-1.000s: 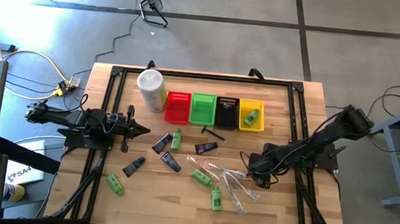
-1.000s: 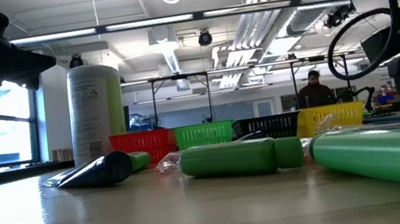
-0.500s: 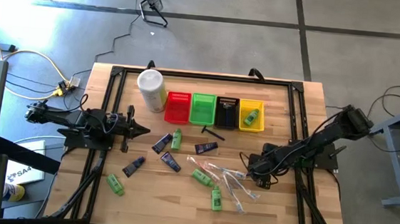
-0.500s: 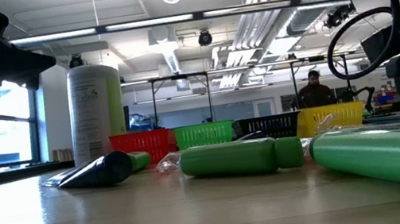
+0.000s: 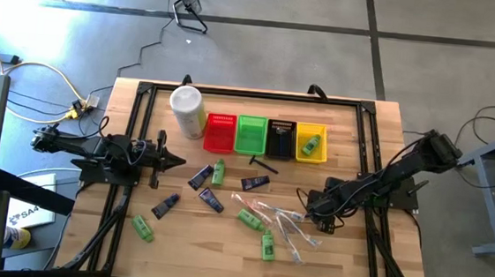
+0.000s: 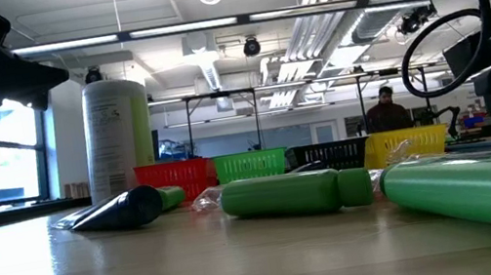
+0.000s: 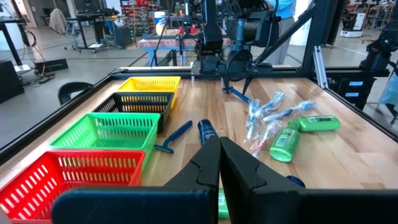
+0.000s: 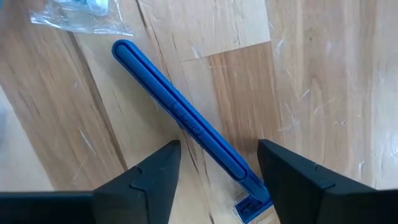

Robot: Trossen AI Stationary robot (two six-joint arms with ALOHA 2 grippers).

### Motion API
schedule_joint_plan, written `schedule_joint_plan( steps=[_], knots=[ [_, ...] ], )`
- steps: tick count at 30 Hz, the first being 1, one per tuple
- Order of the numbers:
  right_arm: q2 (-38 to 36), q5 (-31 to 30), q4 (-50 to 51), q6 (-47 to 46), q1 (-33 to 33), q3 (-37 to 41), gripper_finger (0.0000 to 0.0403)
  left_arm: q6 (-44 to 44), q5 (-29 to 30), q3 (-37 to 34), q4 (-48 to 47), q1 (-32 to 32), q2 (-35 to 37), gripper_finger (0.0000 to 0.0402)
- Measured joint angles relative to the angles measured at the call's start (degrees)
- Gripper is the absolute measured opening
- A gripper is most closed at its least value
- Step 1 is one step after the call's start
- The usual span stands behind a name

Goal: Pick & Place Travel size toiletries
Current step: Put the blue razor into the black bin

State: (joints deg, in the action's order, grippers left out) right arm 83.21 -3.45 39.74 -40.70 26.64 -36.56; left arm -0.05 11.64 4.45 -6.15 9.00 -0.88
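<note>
Travel size toiletries lie loose on the wooden table: green bottles (image 5: 246, 218), dark tubes (image 5: 211, 199) and clear-wrapped sticks (image 5: 289, 226). One green bottle (image 5: 311, 144) lies in the yellow basket (image 5: 309, 158). A blue razor (image 8: 180, 112) lies flat on the table. My right gripper (image 8: 217, 180) is open and points down over it, one finger on each side of the handle near the head end (image 8: 252, 208). The left wrist view shows this gripper (image 7: 239, 78) low over the razor. My left gripper (image 7: 219, 163) is shut and level at the table's left side (image 5: 175, 160).
Red (image 5: 220, 133), green (image 5: 250, 134), black (image 5: 280, 138) and yellow baskets stand in a row at the back. A white canister (image 5: 187, 109) stands to their left. A second razor (image 7: 173, 137) lies in front of the black basket. A person (image 6: 387, 110) is far behind the table.
</note>
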Motion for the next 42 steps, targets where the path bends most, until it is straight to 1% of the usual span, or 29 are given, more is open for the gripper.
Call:
schedule_joint_plan(
  steps=[3,8,11,18,21,25,30,34,38,42],
  knots=[
    [0.0,1.5,-0.2,-0.1,-0.1,0.0,0.0174,0.0,0.1,0.0,0.0,0.0,0.0,0.0007],
    [0.0,2.1,-0.6,-0.2,0.0,0.0,0.0114,0.0,0.1,0.0,0.0,0.0,0.0,0.0007],
    [0.0,2.1,-0.6,-0.2,0.0,0.0,0.0085,0.0,0.1,0.0,0.0,0.0,0.0,0.0007],
    [0.0,2.3,-0.5,-1.6,0.0,0.0,0.0043,0.0,0.1,0.0,0.0,0.0,0.0,0.0007],
    [0.0,3.0,-0.4,-2.4,0.0,0.0,0.0034,0.0,0.1,0.0,0.0,0.0,0.0,0.0007],
    [-0.9,3.8,-0.3,-3.2,-0.1,0.1,0.0034,0.0,0.1,0.0,0.0,0.0,0.0,0.0007],
    [-2.7,3.0,2.3,-4.5,0.0,-1.6,0.0032,0.0,0.1,0.0,0.0,0.0,0.0,0.0007],
    [-3.7,-1.7,4.1,-6.0,0.0,-3.5,0.0033,0.0,0.0,0.0,0.0,0.0,0.0,0.0007],
    [-5.3,-6.6,3.7,-6.1,0.0,-5.2,0.0033,0.0,0.0,0.0,0.0,0.0,0.0,0.0007],
    [-5.3,-11.7,3.9,-5.8,-0.1,-6.6,0.0033,-0.2,0.0,0.0,0.0,0.0,0.0,0.0007]
  ],
)
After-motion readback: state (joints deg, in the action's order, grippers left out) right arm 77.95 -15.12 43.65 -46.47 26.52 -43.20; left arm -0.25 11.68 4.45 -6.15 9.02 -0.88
